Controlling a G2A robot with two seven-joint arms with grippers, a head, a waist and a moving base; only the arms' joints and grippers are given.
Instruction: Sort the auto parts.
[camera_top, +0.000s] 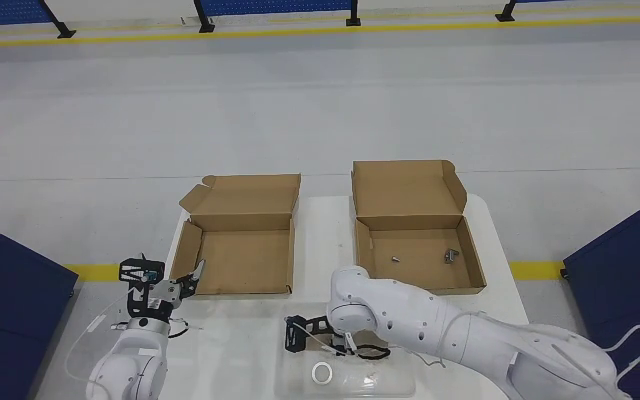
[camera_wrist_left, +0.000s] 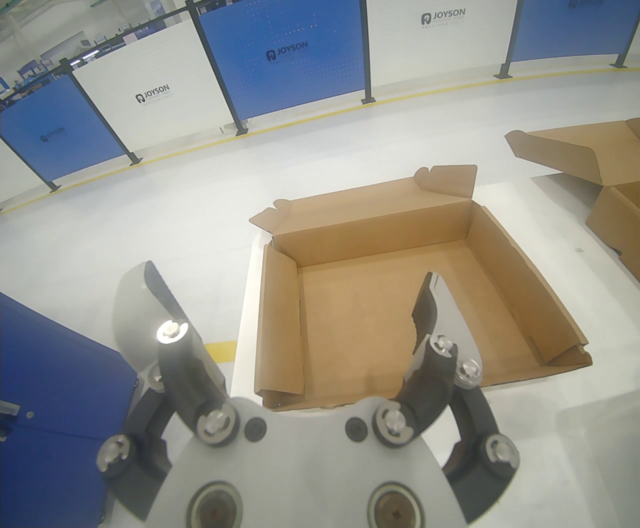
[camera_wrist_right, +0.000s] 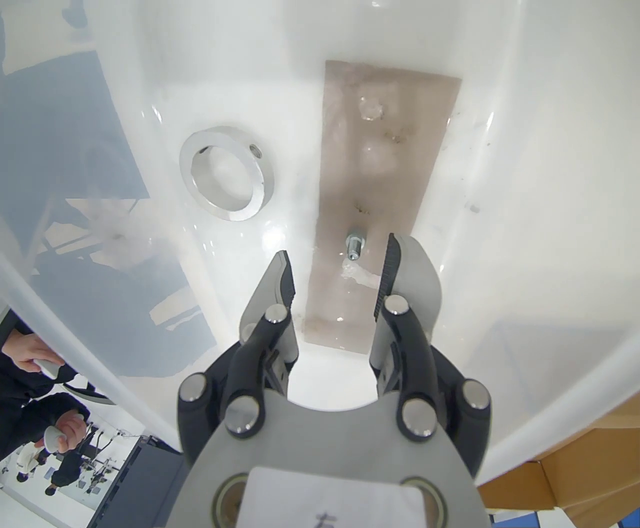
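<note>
**Fig.: sorting stn., top & wrist views.** The R gripper (camera_wrist_right: 339, 250) is lowered inside a clear plastic bin (camera_wrist_right: 525, 200), its fingers held apart and clamped on nothing. A small bolt (camera_wrist_right: 354, 246) is seen on the bin floor in the gap between the fingertips, nearer one finger than the other, w/ no contact visible. The bolt rests on a brown rectangular patch (camera_wrist_right: 385, 150) that runs ahead of the hand along the floor. A metal ring (camera_wrist_right: 226, 172) lies flat ahead of the hand, off to the side of the farther finger and well apart from the bolt; open floor is left between ring & fingers. The hand is hemmed by the curved bin walls on both sides. The L gripper (camera_wrist_left: 289, 275) is held w/ fingers spread wide and gripping nothing, above the edge of the table (camera_top: 250, 320). Directly ahead of it the left cardboard box (camera_wrist_left: 525, 280) stands open, lid flap folded back on the side far from the hand, its near wall just below the fingertips. Farther off to one side of the L hand, the right cardboard box (camera_top: 415, 245) is also open, w/ a bolt-like part (camera_top: 396, 259) and a small bracket (camera_top: 451, 256) on its floor, apart from each other.
</note>
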